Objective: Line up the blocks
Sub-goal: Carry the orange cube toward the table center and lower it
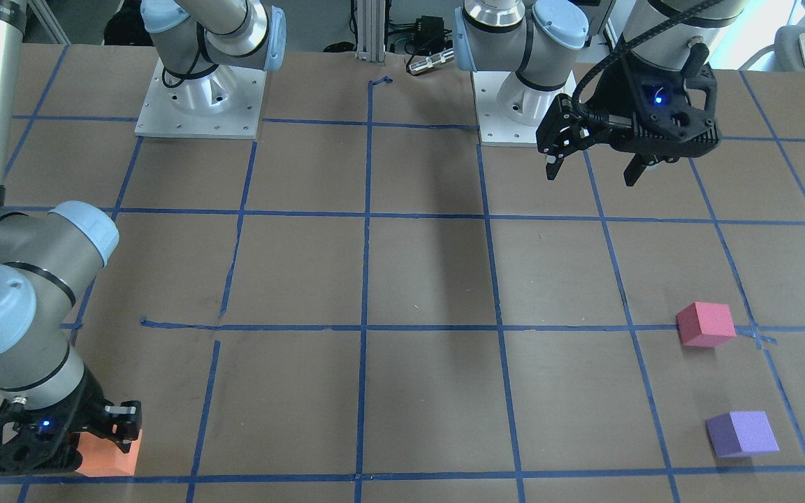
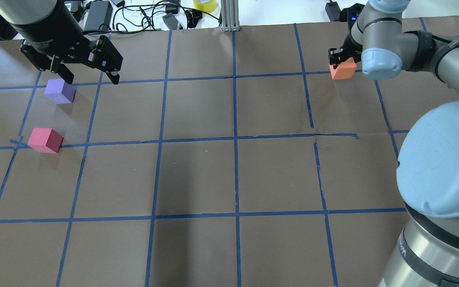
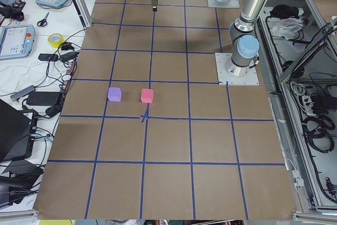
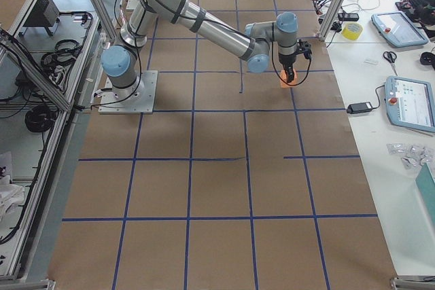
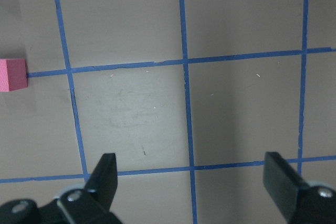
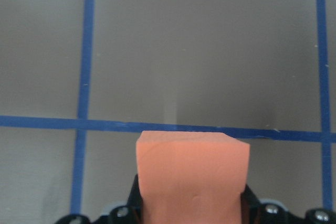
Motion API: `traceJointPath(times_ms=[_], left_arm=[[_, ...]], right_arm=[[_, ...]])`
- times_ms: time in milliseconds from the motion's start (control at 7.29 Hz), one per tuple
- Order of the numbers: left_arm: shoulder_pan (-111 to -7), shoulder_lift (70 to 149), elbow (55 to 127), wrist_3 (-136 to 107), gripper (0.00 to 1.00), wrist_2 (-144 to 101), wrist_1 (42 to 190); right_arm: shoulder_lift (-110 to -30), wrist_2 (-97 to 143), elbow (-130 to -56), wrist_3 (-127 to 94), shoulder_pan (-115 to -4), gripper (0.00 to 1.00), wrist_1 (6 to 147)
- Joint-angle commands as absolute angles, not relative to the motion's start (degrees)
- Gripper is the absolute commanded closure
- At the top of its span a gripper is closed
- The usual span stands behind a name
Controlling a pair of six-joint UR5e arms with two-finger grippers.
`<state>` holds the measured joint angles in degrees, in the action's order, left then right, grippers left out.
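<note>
Orange block: held between the fingers of the right gripper, which is closed on its sides. It is at the far right of the counter, just past a line of blue tape. In the right wrist view the block fills the space between the jaws. Its underside is clear of the counter.

Pinkish-red block: upright on the counter at the far left, one lower edge on a tape line, just beside a tape crossing.

Purple block: upright, near the pinkish-red one and further from the robot, inside a grid square. The two do not touch. Both are well apart from the orange block, the width of the counter between them.

Left gripper: raised above the counter well away from the purple block, jaws spread wide, nothing between them. Its wrist view shows bare grid below, with the pinkish-red block at the left edge.

Surface: matte brown sheet, marked into large squares by tape, some strips uneven or broken. Both arms stand on grey base plates bolted at the robot's edge.

Room: aluminium frame post at the far edge, black cables and power bricks, and a yellow tape roll. A white side bench carries handheld control screens and scissors.
</note>
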<state>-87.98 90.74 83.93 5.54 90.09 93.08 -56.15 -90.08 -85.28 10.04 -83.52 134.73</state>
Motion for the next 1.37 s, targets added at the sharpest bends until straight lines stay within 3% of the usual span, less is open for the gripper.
traceJointPath(times_ms=[0, 549, 1235], left_arm=[[-87.98, 90.7, 83.94, 5.54, 0.0, 90.09, 93.08], [-87.98, 90.79, 83.94, 5.54, 0.0, 90.09, 93.08], [-87.98, 90.79, 83.94, 5.54, 0.0, 90.0, 93.08]], right_arm=[[-57.74, -92.88, -84.12, -2.23, -93.29, 1.0, 133.16], [-53.81, -92.9, -77.35, -17.48, -105.36, 1.0, 126.03], [-46.5, -93.08, -71.28, -21.27, -111.0, 0.98, 126.04]])
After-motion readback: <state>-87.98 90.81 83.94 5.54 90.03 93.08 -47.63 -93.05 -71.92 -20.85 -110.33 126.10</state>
